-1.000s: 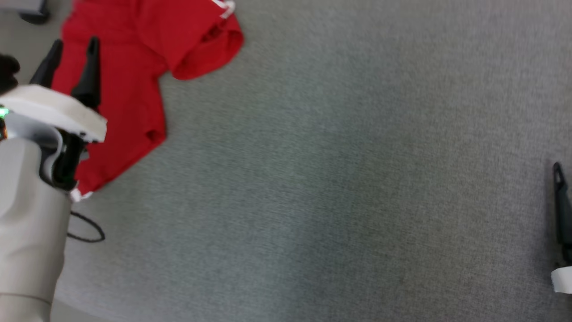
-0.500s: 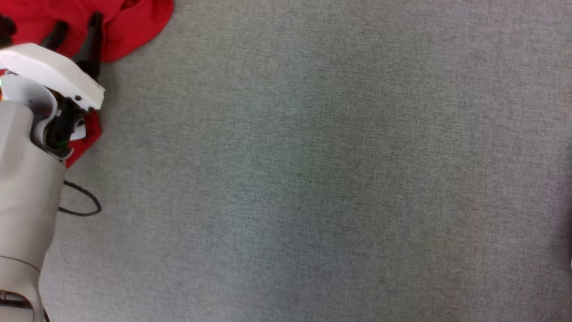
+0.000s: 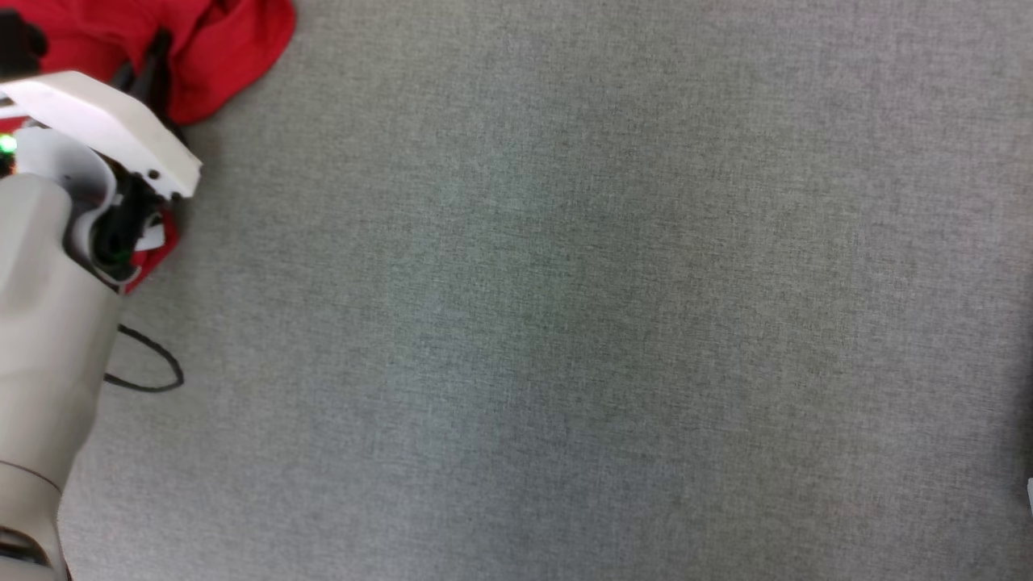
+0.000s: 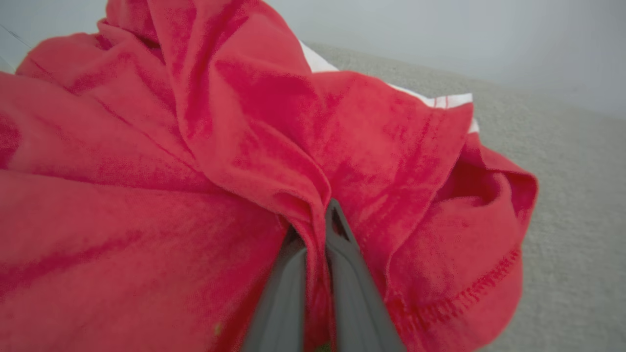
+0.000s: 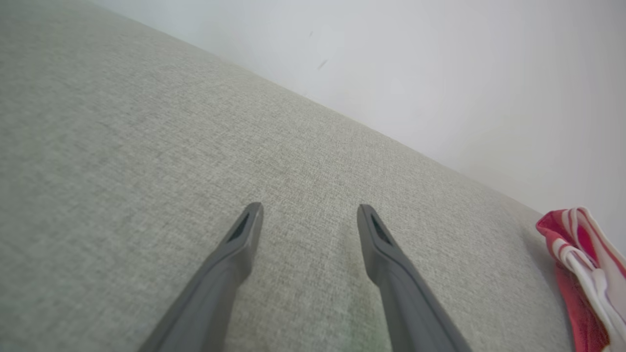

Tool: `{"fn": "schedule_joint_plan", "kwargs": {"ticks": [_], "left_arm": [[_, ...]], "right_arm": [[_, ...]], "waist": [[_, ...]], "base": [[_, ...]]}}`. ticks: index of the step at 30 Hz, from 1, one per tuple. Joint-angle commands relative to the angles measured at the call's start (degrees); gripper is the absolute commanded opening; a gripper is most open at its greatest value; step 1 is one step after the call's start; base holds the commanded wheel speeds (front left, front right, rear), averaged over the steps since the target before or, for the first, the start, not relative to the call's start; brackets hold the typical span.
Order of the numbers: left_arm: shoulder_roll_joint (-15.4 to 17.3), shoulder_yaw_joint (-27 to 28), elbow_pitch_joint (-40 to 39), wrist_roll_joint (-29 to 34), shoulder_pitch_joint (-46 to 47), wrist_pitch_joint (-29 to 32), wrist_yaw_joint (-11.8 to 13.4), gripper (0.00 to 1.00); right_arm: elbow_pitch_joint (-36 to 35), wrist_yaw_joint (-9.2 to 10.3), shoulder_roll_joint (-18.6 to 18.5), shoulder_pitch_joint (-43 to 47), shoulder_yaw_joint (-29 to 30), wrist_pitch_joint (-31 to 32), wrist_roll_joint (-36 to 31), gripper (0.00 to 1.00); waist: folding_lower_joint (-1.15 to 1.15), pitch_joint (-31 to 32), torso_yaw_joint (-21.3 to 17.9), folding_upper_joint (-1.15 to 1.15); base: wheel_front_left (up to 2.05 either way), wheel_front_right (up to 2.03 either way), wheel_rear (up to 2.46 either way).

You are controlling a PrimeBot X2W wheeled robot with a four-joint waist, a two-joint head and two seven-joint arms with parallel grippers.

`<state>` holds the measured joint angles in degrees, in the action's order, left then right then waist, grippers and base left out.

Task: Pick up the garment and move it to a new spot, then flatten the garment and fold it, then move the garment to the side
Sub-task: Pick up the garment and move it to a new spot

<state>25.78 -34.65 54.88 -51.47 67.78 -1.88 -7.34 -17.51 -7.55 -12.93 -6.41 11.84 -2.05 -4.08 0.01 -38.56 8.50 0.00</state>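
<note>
Pinched shut, my left jaws grip a fold of the red garment (image 4: 195, 146), which lies bunched at the far left of the grey woven counter (image 3: 565, 323). My right jaws stand wide apart above the counter, holding nothing. I see a pale wall (image 5: 440, 73) behind the counter and a thin black cable loop (image 3: 153, 371) beside my left forearm.

surface (image 3: 565, 323): grey woven fabric | on it: red garment (image 3: 234, 48), bunched | where: far-left corner
</note>
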Motion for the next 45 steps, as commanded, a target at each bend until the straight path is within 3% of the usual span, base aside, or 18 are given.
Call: {"fn": "schedule_joint_plan", "kwargs": {"ticks": [1, 12, 20, 30, 45], "left_arm": [[-0.83, -1.42, -1.47, -2.18, -1.96, -0.56, -0.26, 0.0], [1.87, -8.55, -12.45, -9.52, -5.5, -9.7, -0.11, 0.0], [3.38, -13.95, -22.05, -11.76, -7.76, -11.51, -0.11, 0.0], [3.59, -17.25, -38.14, -15.6, -11.31, -10.71, -0.1, 0.0], [1.21, -21.96, -62.82, -18.62, -19.3, -7.38, 5.51, 0.0]], "right_arm": [[1.33, 0.13, 0.14, 1.29, 0.06, 0.01, 0.23, 1.0], [7.43, 0.13, 2.53, 2.06, -1.13, -3.45, 1.69, 1.0], [14.25, 0.13, 5.05, 3.11, -2.84, -7.29, 2.36, 1.0], [21.25, 0.13, 6.79, 4.14, -3.69, -10.86, 3.96, 1.0], [25.0, 0.13, 8.53, 5.73, -3.34, -12.9, 5.63, 1.0]], "waist": [[-0.01, 0.97, 0.04, 0.0], [-0.01, 10.5, 0.41, 0.0], [-0.01, 18.72, -0.43, 0.0], [-0.01, 27.66, -4.61, 0.0], [-0.01, 31.19, -11.77, 0.0]], "base": [[0.0, 0.0, 0.0], [0.0, 0.0, 0.0], [0.0, 0.0, 0.0], [0.0, 0.0, 0.0], [0.0, 0.0, 0.0]]}}
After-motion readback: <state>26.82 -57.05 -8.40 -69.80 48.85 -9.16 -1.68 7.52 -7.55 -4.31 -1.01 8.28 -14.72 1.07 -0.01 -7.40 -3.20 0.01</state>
